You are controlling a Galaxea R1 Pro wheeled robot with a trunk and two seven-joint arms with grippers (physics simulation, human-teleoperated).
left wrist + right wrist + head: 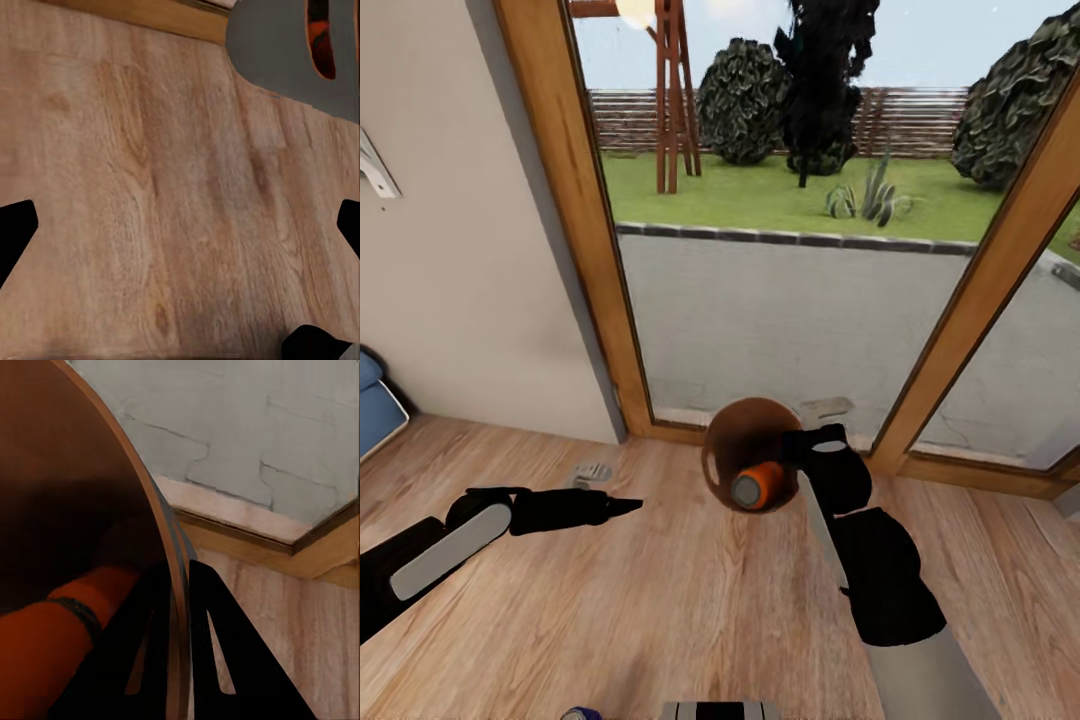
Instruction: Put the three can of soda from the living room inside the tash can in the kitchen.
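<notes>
head view: right gripper [796, 452] holds the tilted trash can [750, 468] by its rim above the wood floor [660, 600], an orange soda can [757, 486] lying inside; left gripper [628, 507] is open, empty. left wrist view: floor between spread fingers [15, 232]. right wrist view: fingers [146, 660] pinch the rim [174, 607]

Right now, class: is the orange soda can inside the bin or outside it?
Inside. The orange can lies within the bin, whose rim the right end effector grips.
</notes>
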